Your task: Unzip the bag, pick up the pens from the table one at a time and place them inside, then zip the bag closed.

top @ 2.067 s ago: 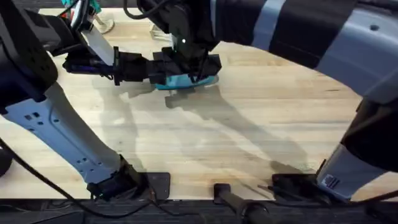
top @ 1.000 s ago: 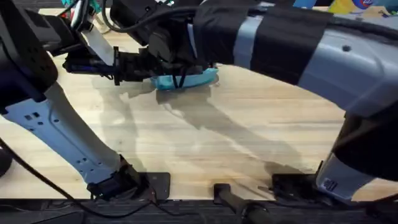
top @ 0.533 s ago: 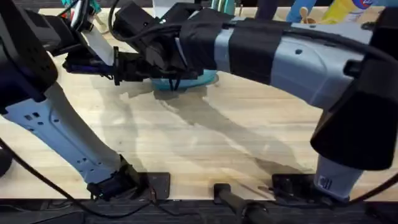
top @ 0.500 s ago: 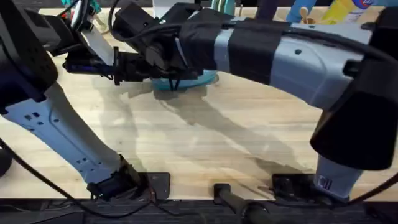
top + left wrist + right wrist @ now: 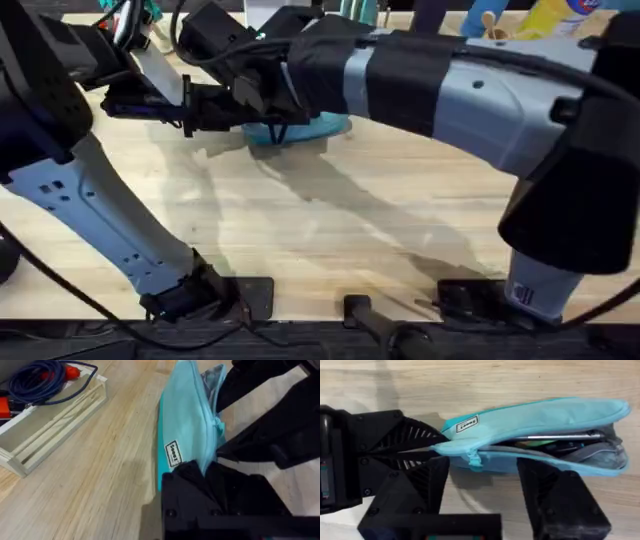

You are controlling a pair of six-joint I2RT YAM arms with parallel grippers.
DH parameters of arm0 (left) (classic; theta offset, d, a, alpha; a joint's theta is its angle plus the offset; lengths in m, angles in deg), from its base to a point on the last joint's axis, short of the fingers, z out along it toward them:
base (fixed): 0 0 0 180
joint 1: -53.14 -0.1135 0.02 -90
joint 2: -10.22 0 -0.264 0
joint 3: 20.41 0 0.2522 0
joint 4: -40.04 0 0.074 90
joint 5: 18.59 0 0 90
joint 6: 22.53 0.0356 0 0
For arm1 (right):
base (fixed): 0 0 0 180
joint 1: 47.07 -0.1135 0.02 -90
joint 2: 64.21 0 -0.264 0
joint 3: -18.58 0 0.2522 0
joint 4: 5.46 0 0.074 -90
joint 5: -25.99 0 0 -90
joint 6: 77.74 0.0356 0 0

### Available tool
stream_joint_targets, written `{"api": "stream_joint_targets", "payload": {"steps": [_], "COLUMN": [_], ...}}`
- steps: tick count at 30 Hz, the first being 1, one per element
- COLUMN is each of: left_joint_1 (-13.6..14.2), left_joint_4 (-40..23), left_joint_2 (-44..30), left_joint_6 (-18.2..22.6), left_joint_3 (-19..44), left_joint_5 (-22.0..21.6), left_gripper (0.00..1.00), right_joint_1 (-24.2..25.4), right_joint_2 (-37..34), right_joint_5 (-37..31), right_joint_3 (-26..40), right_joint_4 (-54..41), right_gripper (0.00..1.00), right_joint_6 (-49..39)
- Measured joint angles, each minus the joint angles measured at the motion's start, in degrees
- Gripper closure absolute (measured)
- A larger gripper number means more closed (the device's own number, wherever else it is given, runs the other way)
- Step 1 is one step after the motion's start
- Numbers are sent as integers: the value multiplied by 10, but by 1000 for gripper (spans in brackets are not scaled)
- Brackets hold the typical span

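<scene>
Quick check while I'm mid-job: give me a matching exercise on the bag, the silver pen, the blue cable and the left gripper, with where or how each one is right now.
Things:
1. bag
2. silver pen
3. blue cable
4. left gripper

States:
A. coiled in the wooden tray
B. lying inside the bag
C. jaws shut on the bag's end
D. on the table, zipper partly open

Pairs: 1-D, 2-B, 3-A, 4-C

Looks like a robotics lab/test bench. Two robot arms w/ bases bolted at the near edge of a light wood-plank table (image 5: 330,240), cables trailing off them. A pale wooden tray (image 5: 55,420) holds a coiled blue cable (image 5: 37,382). Assorted bottles & props (image 5: 540,15) line the far edge.
</scene>
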Motion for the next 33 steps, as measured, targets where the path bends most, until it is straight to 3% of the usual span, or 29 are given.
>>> {"api": "stream_joint_targets", "payload": {"steps": [3, 19, 27, 33], "left_joint_1": [0, 0, 0, 0], "left_joint_4": [0, 0, 0, 0], "left_joint_2": [0, 0, 0, 0], "left_joint_6": [0, 0, 0, 0], "left_joint_3": [0, 0, 0, 0], "left_joint_5": [0, 0, 0, 0], "left_gripper": [959, 959, 959, 959], "right_joint_1": [-1, -2, -2, -2], "right_joint_2": [0, -22, -22, -22], "right_joint_5": [0, 0, 0, 0], "right_joint_3": [0, 0, 0, 0], "right_joint_4": [0, 2, 2, 9], "right_gripper": [259, 388, 603, 656], "right_joint_6": [-3, -10, -10, -11]}}
